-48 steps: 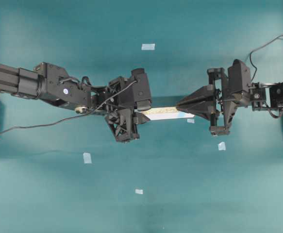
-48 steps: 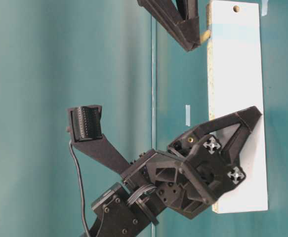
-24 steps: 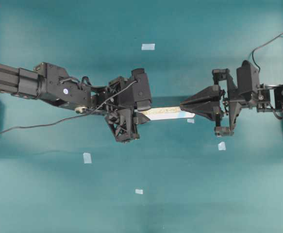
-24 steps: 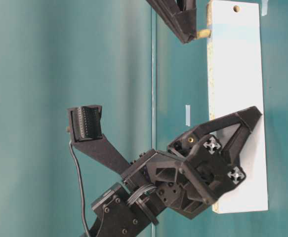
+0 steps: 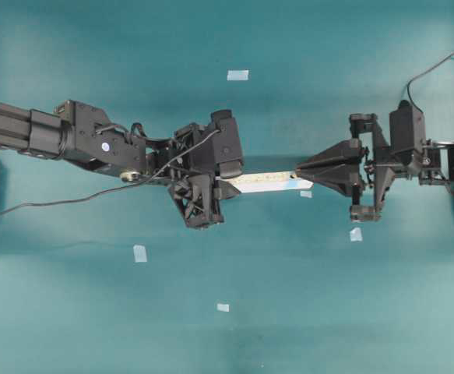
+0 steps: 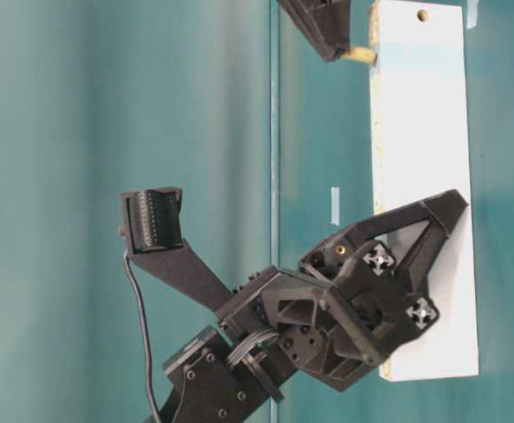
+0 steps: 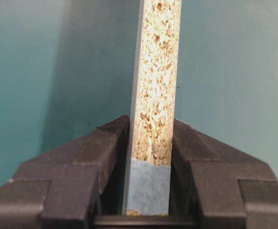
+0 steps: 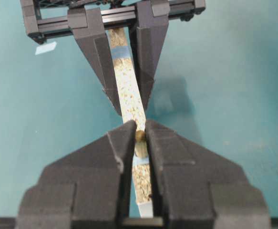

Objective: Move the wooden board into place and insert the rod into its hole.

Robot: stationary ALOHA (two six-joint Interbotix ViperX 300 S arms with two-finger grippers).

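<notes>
The wooden board point(image 5: 265, 181) stands on its long edge at mid-table, speckled edge up point(image 7: 158, 71). Its white face point(image 6: 420, 159) shows in the table-level view, with the hole point(image 6: 422, 15) near the far end. My left gripper point(image 5: 225, 185) is shut on the board's left end, on a blue tape band point(image 7: 148, 186). My right gripper point(image 5: 297, 169) is shut on the rod point(image 8: 139, 136), a short tan peg sticking out of its fingertips just above the board's top edge point(image 8: 127, 90). The rod point(image 6: 360, 55) sits over the board near the hole end.
Small light-blue tape squares point(image 5: 355, 234) lie on the teal table: one at the back point(image 5: 237, 75), one at the front left point(image 5: 139, 253), one at the front point(image 5: 223, 308), and two near the right gripper point(image 5: 305, 193). Arm mounts stand at both side edges.
My right gripper has drawn back to the right along the board with the rod, toward the hole end. The left gripper and the board have not moved.
</notes>
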